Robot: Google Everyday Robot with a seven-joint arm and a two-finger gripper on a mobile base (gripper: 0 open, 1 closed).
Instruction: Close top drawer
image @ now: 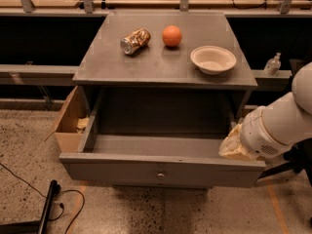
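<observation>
The top drawer (161, 169) of the grey cabinet is pulled far out toward me. It is wide, shallow and looks empty, with a flat grey front and a small round metal knob (160, 176) at its centre. My gripper (233, 148) comes in from the right on a white arm (282, 126). Its cream-coloured end sits at the drawer's front right corner, just above the front panel's top edge. The arm hides part of that corner.
On the cabinet top (165, 57) lie a crushed can (135, 41), an orange (171, 35) and a white bowl (213, 59). An open cardboard box (68, 121) stands on the floor at the left. Black cables (44, 204) lie at the lower left. A small bottle (272, 65) stands at the right.
</observation>
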